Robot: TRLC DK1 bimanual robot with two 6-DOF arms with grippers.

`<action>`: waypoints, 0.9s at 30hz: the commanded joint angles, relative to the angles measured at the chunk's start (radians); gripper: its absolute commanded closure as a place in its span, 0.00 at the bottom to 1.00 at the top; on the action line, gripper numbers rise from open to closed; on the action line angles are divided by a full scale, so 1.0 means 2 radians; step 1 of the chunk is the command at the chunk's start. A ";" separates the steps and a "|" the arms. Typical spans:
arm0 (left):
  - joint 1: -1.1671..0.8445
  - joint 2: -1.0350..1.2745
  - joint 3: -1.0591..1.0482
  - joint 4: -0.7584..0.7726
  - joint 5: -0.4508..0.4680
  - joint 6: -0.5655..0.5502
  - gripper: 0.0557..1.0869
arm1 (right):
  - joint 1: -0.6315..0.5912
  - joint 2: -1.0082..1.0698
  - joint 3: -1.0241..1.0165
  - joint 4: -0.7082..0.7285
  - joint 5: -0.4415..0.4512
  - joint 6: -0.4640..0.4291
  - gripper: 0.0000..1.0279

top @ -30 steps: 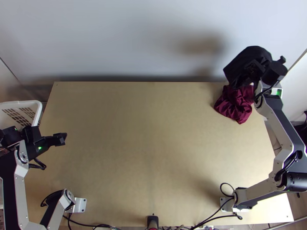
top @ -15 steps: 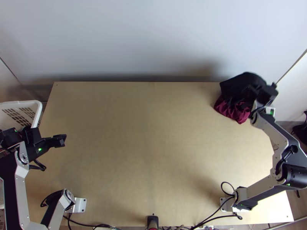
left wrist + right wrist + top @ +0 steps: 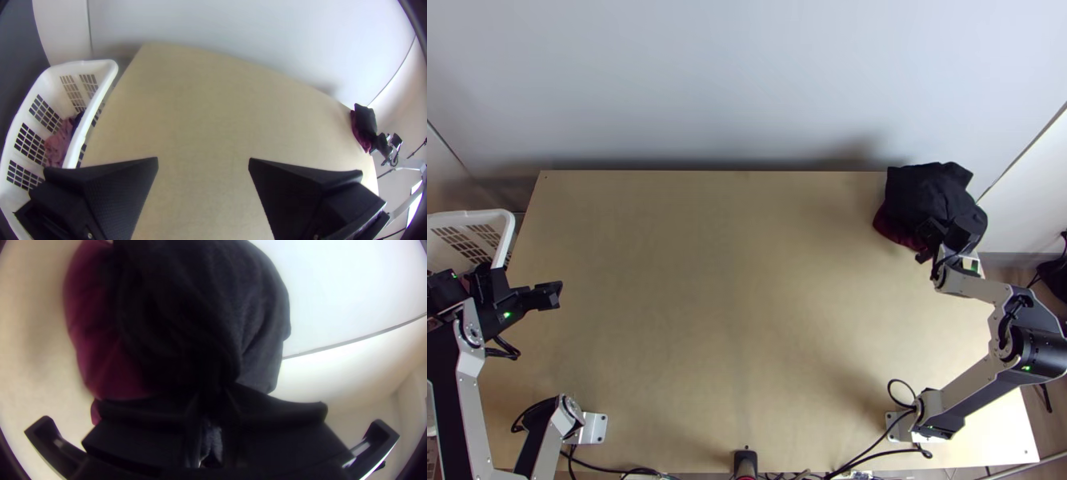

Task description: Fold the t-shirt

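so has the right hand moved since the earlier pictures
Yes: in the top view the right hand has moved from beside the table's far edge toward the near side.

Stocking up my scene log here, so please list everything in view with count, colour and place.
Table: one, light wood, centre
Wall: one, whitish, behind table
Dark cloth: one bunch, black, far right corner
Maroon cloth: one bunch, maroon, partly under dark cloth
Basket: one, white, left of table
Basket cloths: count unclear, pink and dark blue, inside
Cables: several, black, near edge
Left gripper: one, black, over table's left
Right gripper: one, black, at dark cloth
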 commanded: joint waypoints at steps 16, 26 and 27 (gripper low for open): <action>-0.008 -0.014 0.013 -0.004 0.001 -0.001 0.04 | 0.048 -0.303 -0.026 -0.242 -0.037 0.097 0.04; -0.008 -0.032 0.010 0.000 0.007 -0.008 0.04 | 0.152 -0.528 -0.004 -0.443 -0.042 0.209 0.04; -0.008 -0.038 0.007 0.003 0.013 -0.011 0.04 | 0.160 -0.538 0.003 -0.454 -0.040 0.226 0.04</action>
